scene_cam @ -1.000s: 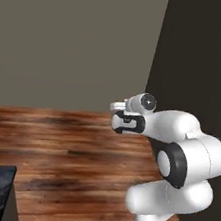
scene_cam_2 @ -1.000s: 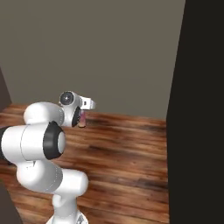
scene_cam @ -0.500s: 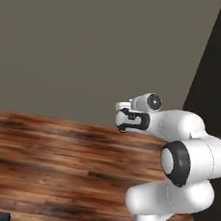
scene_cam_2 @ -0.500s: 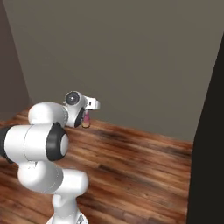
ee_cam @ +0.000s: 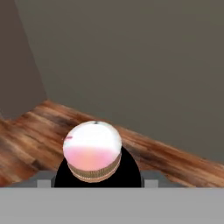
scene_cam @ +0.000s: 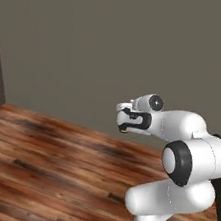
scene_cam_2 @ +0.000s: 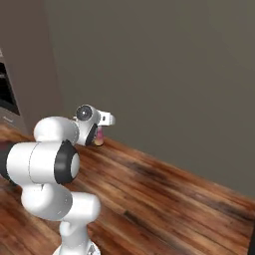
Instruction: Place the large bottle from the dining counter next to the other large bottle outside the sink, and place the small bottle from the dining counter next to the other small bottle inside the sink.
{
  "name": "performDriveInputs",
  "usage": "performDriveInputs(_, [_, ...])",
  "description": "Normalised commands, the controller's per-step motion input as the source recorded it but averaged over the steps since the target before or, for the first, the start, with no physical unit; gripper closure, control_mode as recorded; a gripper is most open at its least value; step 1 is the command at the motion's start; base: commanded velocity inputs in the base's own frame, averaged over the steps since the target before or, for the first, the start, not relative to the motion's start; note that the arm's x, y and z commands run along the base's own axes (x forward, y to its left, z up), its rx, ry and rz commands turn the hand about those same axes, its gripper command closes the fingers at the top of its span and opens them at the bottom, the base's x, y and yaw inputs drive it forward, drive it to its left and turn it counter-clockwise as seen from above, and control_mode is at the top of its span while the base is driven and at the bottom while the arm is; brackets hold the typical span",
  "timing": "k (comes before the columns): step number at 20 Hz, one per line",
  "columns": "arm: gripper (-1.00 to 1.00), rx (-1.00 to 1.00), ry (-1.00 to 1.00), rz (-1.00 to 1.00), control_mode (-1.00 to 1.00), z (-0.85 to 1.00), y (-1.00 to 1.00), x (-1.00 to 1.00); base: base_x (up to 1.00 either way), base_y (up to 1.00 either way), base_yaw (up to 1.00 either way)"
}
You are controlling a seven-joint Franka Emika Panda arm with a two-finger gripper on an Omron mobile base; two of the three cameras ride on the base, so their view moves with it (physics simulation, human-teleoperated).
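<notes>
Now large bottle [ee_cam: 92, 151] end-on toward camera

Wooden plank floor [scene_cam: 47, 173], plain grey wall [scene_cam: 118, 43], dark cabinet [scene_cam_2: 5, 94]

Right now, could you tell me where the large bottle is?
The large bottle is held in the gripper, carried above the wooden floor in front of a grey wall; the hand view shows it end-on, and the right base view shows it by the hand.

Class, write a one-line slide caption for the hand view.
Pink-and-white bottle held in the gripper above a wooden floor, grey wall behind.
</notes>
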Motion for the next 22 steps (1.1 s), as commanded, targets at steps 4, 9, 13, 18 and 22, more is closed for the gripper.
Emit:
performDriveInputs(4, [1.0, 0.0, 0.0, 0.0, 1.0, 0.0, 0.0, 0.0, 0.57, 0.11, 0.44])
performDriveInputs(9, [1.0, 0.0, 0.0, 0.0, 1.0, 0.0, 0.0, 0.0, 0.45, 0.2, 0.46])
performDriveInputs(13, [1.0, 0.0, 0.0, 0.0, 1.0, 0.0, 0.0, 0.0, 0.46, 0.23, 0.45])
performDriveInputs(18, [1.0, 0.0, 0.0, 0.0, 1.0, 0.0, 0.0, 0.0, 0.49, 0.21, 0.45])
performDriveInputs(22, [1.0, 0.0, 0.0, 0.0, 1.0, 0.0, 0.0, 0.0, 0.52, 0.18, 0.46])
